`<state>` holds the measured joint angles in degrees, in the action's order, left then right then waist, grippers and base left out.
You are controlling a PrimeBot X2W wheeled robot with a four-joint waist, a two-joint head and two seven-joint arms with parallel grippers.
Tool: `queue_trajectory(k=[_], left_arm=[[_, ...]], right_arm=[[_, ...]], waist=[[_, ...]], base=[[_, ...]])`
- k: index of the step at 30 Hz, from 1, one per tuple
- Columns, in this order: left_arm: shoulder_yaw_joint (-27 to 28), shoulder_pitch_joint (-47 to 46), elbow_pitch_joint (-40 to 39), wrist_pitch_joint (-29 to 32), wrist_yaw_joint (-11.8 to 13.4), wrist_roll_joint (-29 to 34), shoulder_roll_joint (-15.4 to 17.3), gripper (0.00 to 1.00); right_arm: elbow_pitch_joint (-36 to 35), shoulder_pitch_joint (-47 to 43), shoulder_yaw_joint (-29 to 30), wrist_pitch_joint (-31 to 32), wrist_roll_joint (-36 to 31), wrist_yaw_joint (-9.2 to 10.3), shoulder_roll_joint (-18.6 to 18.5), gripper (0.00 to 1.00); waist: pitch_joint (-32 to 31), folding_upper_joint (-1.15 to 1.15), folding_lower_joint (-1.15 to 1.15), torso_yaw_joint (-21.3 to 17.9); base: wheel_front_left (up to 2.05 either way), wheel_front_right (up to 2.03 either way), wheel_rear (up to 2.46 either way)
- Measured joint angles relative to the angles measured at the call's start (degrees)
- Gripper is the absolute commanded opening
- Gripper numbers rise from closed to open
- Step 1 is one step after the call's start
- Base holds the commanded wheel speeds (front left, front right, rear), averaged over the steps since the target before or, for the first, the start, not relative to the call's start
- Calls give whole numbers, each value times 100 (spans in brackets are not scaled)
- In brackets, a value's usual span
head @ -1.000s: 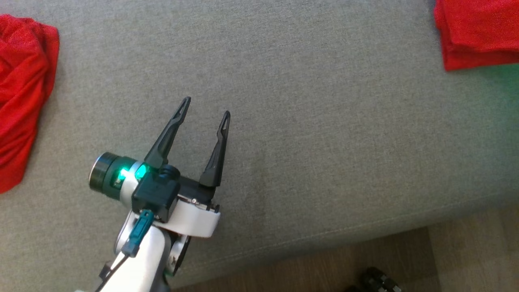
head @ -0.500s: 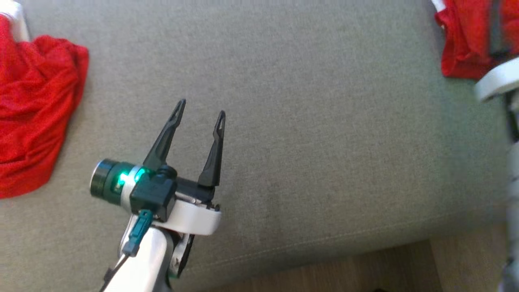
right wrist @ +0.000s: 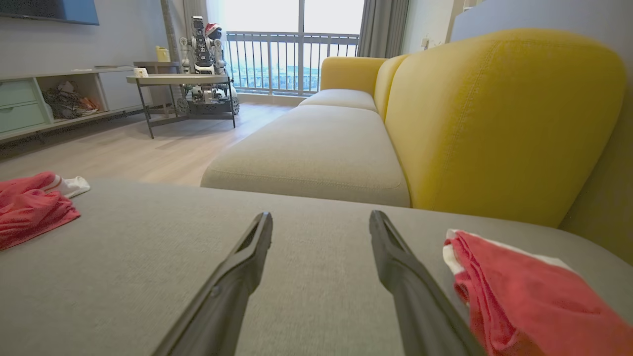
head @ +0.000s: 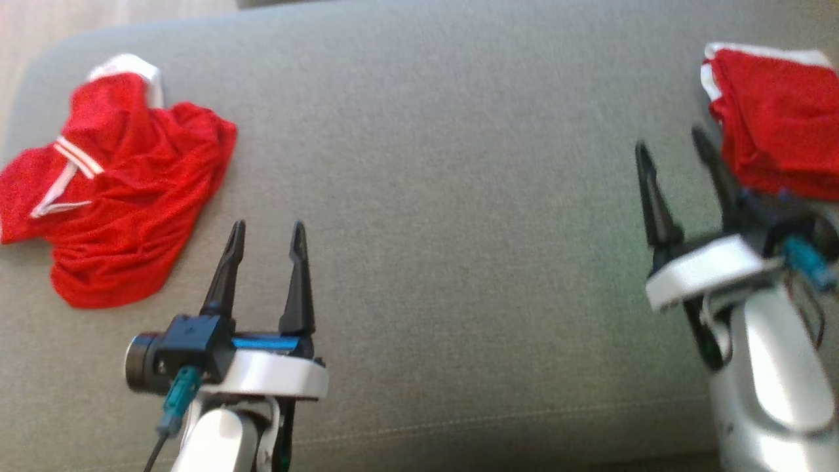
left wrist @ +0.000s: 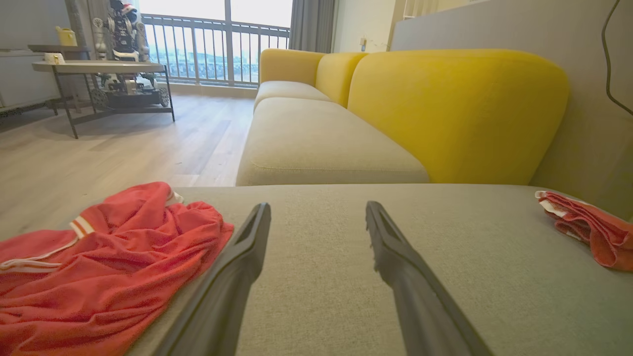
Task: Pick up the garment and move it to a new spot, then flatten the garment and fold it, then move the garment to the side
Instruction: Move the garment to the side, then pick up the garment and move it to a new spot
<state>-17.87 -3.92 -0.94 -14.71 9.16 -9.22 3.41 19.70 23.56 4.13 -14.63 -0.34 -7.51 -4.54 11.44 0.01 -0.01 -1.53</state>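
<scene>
Reaching for the crumpled red mesh garment with white trim (head: 131, 196) looks like the step in hand. It lies in a heap by the left edge of the grey fabric sofa seat (head: 459, 196), close to the far-left corner, while a second, folded red garment (head: 773, 131) sits by the far-right edge. The left gripper (head: 267, 229) hovers just beside the heap, toward the seat's front edge, its fingers spread apart and holding nothing. The right gripper (head: 670, 141) stands near the folded piece, fingers likewise parted and empty.

To pick well, I judge the left arm should swing toward the left edge and come down on a raised ridge of cloth rather than a flat patch (the white-striped band (head: 75, 160) would likely give a firmer bite than loose mesh). It should close only once both fingers straddle a fold. Thin mesh will probably drape and drag, so lifting high before carrying should keep it from trailing.

The middle of the seat is bare and wide, which makes it the natural place to set down and flatten. Care is needed at the left edge, where the heap comes close to the rounded corner and pale wooden floor (left wrist: 99, 158) lies below. The same goes for the far edge, beyond which a yellow sofa backrest (right wrist: 499, 123) rises.
</scene>
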Motion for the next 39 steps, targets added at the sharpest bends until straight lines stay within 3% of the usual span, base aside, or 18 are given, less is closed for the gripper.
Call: queue_trajectory(k=[11, 16, 22, 39], left_arm=[[314, 784, -80, 0, -16, 53, -14, 100], [528, 1160, -23, 0, -76, 68, -14, 100], [672, 1205, 44, 0, -190, 142, -20, 100], [689, 1206, 134, 0, -211, 310, -20, 100]], right_arm=[[-700, -1781, 221, 0, 365, 0, 151, 100], [-955, -2329, -4, 0, 545, 0, 170, 100], [-1021, -2420, -68, 0, 545, 0, 182, 100], [-1022, -2437, -29, 0, 549, 0, 183, 100]], waist=[[-881, 0, 0, 304], [-1146, 0, 0, 275], [-1237, 0, 0, 149], [-1245, 0, 1, 184]], base=[[0, 0, 0], [0, 0, 0], [0, 0, 0], [0, 0, 0]])
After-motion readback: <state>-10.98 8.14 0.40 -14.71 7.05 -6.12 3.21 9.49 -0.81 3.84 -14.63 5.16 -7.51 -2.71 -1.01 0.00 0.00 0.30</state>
